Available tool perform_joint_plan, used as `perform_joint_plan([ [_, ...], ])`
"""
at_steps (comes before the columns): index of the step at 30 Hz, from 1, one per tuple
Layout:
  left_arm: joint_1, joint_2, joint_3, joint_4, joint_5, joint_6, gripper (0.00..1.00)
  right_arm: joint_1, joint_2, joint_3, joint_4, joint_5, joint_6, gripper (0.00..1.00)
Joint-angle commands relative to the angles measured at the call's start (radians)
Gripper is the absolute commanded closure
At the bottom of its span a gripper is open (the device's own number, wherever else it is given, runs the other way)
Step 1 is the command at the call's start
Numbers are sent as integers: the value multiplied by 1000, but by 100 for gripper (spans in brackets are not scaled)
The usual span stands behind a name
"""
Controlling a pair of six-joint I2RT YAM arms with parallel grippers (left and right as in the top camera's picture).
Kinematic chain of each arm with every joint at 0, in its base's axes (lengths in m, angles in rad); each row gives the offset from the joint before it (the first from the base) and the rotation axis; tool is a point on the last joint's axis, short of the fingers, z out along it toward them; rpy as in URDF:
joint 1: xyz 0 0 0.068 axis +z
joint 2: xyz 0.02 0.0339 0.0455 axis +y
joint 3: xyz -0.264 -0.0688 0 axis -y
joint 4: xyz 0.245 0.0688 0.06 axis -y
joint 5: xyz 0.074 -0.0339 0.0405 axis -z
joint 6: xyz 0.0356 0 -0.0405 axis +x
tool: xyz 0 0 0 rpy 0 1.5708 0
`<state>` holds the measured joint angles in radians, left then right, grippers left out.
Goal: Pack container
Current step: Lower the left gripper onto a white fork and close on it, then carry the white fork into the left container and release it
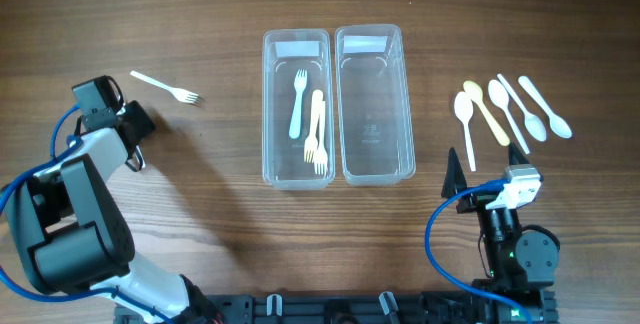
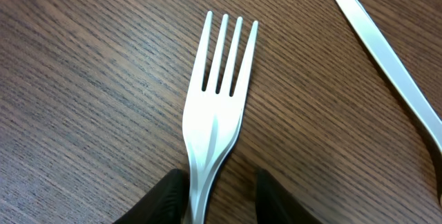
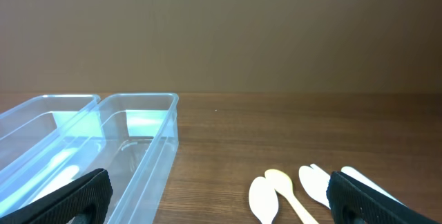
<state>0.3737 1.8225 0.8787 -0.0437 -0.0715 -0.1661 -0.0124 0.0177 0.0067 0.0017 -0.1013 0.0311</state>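
Observation:
A white fork (image 2: 217, 106) lies flat on the wood in the left wrist view, tines pointing away. My left gripper (image 2: 222, 200) straddles its handle: the left finger touches it and the right finger stands a little apart. Overhead, this gripper (image 1: 136, 129) is at the far left, with the arm covering most of that fork. Two clear containers sit side by side at the centre. The left one (image 1: 266, 104) holds a pale blue fork (image 1: 299, 104) and two cream forks (image 1: 317, 129). The right one (image 1: 408, 104) holds nothing. My right gripper (image 1: 487, 164) is wide open and holds nothing.
Another white fork (image 1: 165, 88) lies at the upper left. A white utensil handle (image 2: 387, 58) runs beside the gripped-at fork. Several white and cream spoons (image 1: 510, 109) lie to the right of the containers, and in the right wrist view these spoons (image 3: 276, 189) lie just ahead of the fingers.

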Motion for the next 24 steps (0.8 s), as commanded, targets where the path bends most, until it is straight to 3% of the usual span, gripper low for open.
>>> perform_joint_plan([
  [1, 5, 23, -3, -1, 23, 6, 76, -2, -1, -2, 6, -4, -5, 0],
  [11, 5, 21, -3, 0, 22, 6, 96, -2, -1, -2, 6, -4, -5, 0],
  [19, 5, -78, -3, 8, -1, 6, 96, -2, -1, -2, 6, -4, -5, 0],
  [24, 0, -251, -3, -3, 0, 1, 96, -2, -1, -2, 6, -4, -5, 0],
])
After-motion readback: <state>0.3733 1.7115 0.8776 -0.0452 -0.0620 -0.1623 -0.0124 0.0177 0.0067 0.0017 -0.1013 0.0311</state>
